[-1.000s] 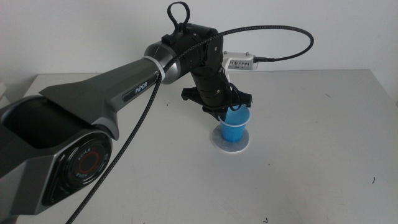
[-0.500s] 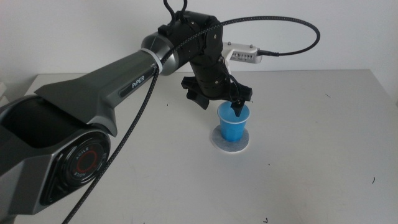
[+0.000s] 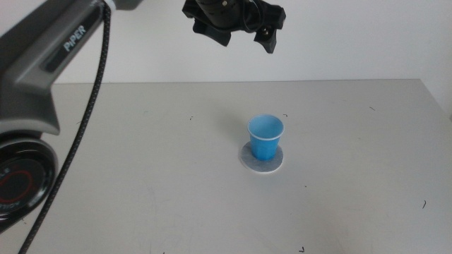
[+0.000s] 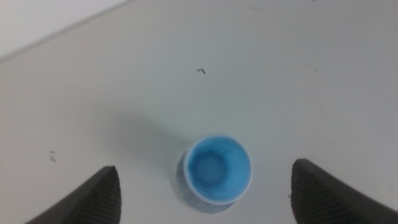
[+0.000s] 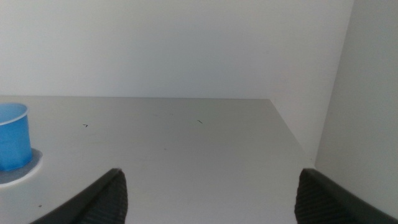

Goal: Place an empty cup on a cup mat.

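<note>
Upright in the centre of the middle view, a little right of the middle: the cup [image 3: 266,137], bright blue, pale-rimmed, nothing visible inside. Seated on the cup mat [image 3: 261,159], a grey-white disc showing as a thin ring around the base, wider on the near side. Free of any grip, nothing touching it.

Seen from straight above in the left wrist view: round mouth and lighter blue floor of the cup [image 4: 219,169] in the lower centre, only a pale sliver of mat at its edge. At the left edge of the right wrist view: the cup [image 5: 12,136] side-on, standing on the pale mat [image 5: 22,171].

Readable lettering: "PIPER" in white along the dark arm link, upper left of the middle view. Red ring marking on the joint cap at lower left, text too small to read.

Left gripper [image 3: 244,25] raised high at the top of the frame, well above the cup, jaws spread wide and holding nothing. Right gripper [image 5: 208,193] well above the pale surface [image 3: 141,169], well apart from the cup, jaws likewise apart and empty.
</note>
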Controlling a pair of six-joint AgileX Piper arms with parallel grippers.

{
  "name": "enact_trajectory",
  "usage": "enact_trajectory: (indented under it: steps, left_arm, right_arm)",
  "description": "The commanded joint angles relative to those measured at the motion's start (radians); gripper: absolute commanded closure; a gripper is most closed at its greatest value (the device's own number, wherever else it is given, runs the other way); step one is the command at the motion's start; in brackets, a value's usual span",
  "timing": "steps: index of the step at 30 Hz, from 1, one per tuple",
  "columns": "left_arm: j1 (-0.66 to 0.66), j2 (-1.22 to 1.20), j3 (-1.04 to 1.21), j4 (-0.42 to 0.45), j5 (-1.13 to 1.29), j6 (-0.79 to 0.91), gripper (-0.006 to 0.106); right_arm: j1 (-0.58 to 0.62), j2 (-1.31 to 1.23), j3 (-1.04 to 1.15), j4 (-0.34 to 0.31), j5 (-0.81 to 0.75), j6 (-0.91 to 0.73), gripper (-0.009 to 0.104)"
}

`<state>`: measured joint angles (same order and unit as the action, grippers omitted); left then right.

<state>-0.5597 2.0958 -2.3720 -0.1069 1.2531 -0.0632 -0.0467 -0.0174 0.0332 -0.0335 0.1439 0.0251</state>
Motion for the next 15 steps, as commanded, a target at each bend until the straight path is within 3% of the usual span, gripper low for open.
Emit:
enact_trajectory:
  steps: [1, 5, 11, 15]
  left_arm:
    - [0.002, -0.105, -0.034, 0.017, 0.058, 0.039, -0.005]
    - [0.001, -0.165, -0.028, 0.020, 0.058, 0.106, -0.005]
    - [0.001, -0.338, 0.176, 0.147, 0.028, 0.083, -0.005]
    - [0.002, -0.481, 0.393, 0.228, -0.116, 0.079, -0.005]
  right_arm:
    - [0.002, -0.019, -0.012, -0.009, -0.078, -0.008, 0.001]
    - [0.002, -0.019, -0.012, -0.009, -0.078, -0.008, 0.001]
    - [0.002, -0.019, -0.012, -0.009, -0.078, -0.008, 0.001]
    - [0.002, -0.019, -0.012, -0.009, -0.078, -0.008, 0.001]
